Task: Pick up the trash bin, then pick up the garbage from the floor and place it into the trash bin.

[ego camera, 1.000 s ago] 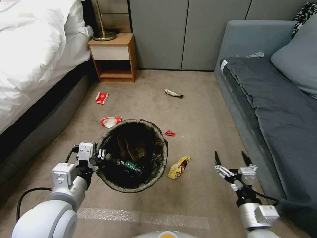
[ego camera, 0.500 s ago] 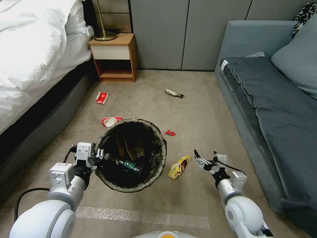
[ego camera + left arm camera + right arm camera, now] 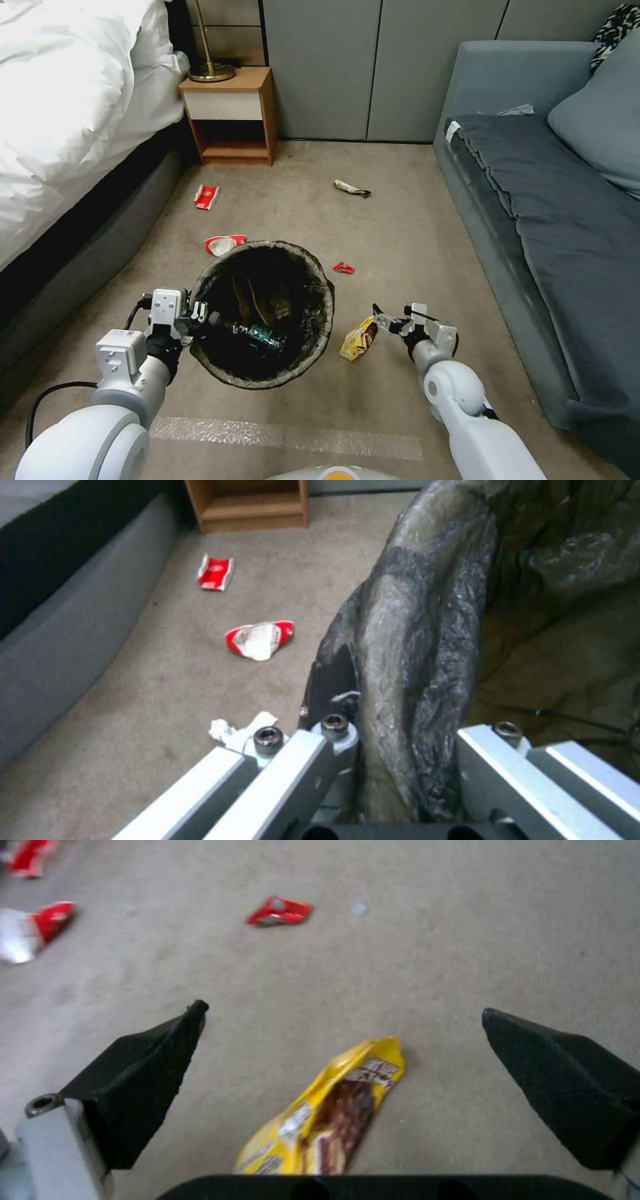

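Trash bin (image 3: 263, 313): round pail with crinkled dark bag liner, at picture centre; rim clamped at 9 o'clock by left gripper (image 3: 193, 313).
Contents: green-labelled clear bottle (image 3: 261, 335); brown crumpled scraps.
Yellow wrapper (image 3: 359, 337): glossy, flat on carpet (image 3: 400, 233), at bin's 3 o'clock.
Right gripper (image 3: 343, 1040): black wedge fingers spread wide, empty, straddling the wrapper.
Red-and-white packaging (image 3: 223, 244): crushed, at bin's 11 o'clock.

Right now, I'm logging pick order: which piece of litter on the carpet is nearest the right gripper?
The yellow snack wrapper, lying between the open fingers of the right gripper. The red scraps lie farther off.
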Available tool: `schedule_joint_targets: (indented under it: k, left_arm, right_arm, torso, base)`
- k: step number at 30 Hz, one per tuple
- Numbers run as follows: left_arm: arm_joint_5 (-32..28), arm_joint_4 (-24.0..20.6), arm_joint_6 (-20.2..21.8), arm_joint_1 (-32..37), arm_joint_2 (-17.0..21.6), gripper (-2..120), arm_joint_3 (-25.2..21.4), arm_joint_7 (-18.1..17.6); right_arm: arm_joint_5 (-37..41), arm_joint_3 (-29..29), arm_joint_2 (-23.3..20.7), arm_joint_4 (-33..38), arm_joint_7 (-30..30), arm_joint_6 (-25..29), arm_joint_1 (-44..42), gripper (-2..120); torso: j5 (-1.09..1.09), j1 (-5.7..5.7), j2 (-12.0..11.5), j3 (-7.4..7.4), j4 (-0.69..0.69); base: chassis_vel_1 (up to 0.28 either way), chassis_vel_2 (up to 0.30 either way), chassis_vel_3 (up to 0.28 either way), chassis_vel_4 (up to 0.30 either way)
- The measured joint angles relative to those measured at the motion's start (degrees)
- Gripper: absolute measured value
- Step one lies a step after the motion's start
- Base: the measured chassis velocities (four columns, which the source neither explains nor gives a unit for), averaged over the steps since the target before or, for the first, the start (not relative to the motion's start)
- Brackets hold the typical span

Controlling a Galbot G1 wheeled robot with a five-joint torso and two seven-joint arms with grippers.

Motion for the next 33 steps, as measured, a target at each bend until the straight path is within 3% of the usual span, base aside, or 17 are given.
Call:
schedule_joint_targets:
  k: [10,21,33]
  left_arm:
    - [0.2,0.0,0.0,-0.1,-0.5,1,0.3,0.0]
    - [0.2,0.0,0.1,0.3,-0.3,1,0.2,-0.1]
    - [0.2,0.0,0.1,0.1,-0.6,1,0.6,-0.1]
  right_arm:
    - [-0.8,-0.5,2.6,-7.1,1.6,1.0,4.7,100]
    - [-4.9,-0.1,7.9,-22.1,-1.2,3.8,10.0,100]
    - [-5.0,0.0,10.1,-25.0,-0.7,3.1,11.0,100]
  torso:
    - [0.00,0.00,0.0,-0.01,0.00]
    - [0.00,0.00,0.0,0.00,0.01]
    - [0.00,0.00,0.0,0.00,0.00]
  base:
    - [0.000,0.000,0.000,0.000]
    - [0.000,0.000,0.000,0.000]
    - [0.000,0.000,0.000,0.000]
